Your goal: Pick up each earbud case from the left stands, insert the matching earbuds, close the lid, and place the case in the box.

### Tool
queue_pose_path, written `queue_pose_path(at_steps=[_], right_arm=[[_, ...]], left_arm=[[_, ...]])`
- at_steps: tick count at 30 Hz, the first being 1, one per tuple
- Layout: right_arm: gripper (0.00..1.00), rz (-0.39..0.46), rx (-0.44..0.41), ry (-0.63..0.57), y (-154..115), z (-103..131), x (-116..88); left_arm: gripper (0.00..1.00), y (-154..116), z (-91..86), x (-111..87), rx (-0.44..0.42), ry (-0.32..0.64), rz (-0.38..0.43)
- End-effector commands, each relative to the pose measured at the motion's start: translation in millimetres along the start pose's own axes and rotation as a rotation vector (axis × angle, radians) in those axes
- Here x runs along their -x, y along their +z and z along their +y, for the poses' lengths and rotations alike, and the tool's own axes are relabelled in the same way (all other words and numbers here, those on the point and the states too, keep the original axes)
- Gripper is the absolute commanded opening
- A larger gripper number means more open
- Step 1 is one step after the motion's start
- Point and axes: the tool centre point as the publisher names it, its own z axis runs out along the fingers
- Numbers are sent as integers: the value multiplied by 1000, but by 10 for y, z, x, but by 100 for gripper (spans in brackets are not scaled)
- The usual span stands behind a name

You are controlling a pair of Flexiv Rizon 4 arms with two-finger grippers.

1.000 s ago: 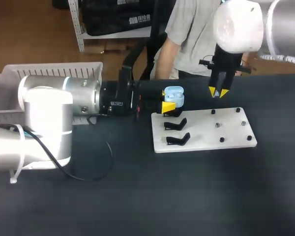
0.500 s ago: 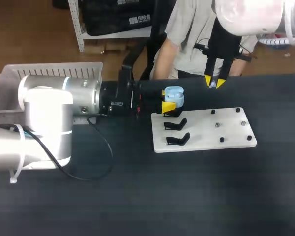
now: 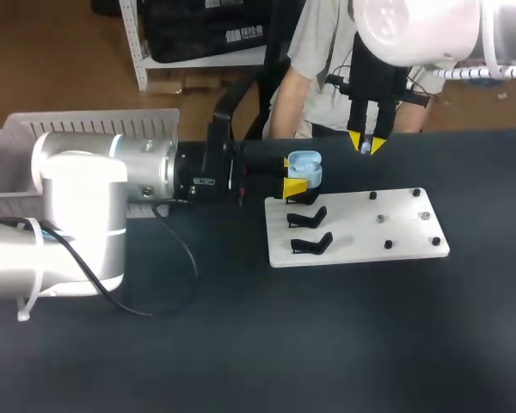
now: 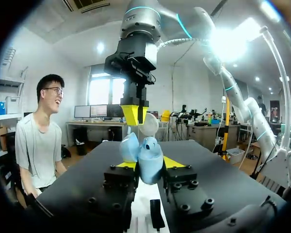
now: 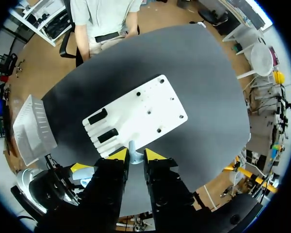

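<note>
A light-blue earbud case [image 3: 304,167] with its lid up sits between the yellow fingertips of my left gripper [image 3: 297,181], just off the white board's [image 3: 353,245] far left corner. The left wrist view shows the same case [image 4: 150,156] held from both sides. My right gripper [image 3: 365,144] hangs above the table behind the board, right of the case, shut on a small pale earbud [image 5: 134,147]. From the left wrist it shows as a yellow-tipped right gripper [image 4: 134,114] just above and behind the case.
Three empty black stands [image 3: 307,215] [image 3: 312,244] are on the board's left half. Small pegs are on its right half. A white basket [image 3: 86,127] stands at the table's far left, behind my left arm.
My right gripper has risen from just above the board and moved back and to the left, toward the case, with the earbud in it. The left arm and case have stayed still.
</note>
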Motion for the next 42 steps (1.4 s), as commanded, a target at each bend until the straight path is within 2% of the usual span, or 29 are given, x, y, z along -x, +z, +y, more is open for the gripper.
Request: queue_pose_path(at_steps=[1, 4, 7, 12, 22, 25, 32, 42], right_arm=[[0, -3, -1, 2, -4, -6, -11], [0, -15, 6, -6, -27, 8, 25], [0, -62, -55, -45, -116, 37, 19], [0, -62, -67, -123, -122, 176, 11], [0, -92, -81, -194, -319, 177, -160], [0, -77, -84, -216, -326, 207, -220], [0, 9, -115, -357, -268, 362, -408], [0, 6, -130, -424, -246, 446, -576]], left_arm=[[0, 2, -19, -7, 8, 4, -3], [0, 2, -19, -7, 8, 4, -3], [0, 2, -19, -7, 8, 4, -3], [0, 2, -19, -7, 8, 4, -3], [0, 2, -19, -7, 8, 4, -3], [0, 2, -19, -7, 8, 4, -3], [0, 2, -19, -7, 8, 4, -3], [0, 2, -19, -7, 8, 4, -3]])
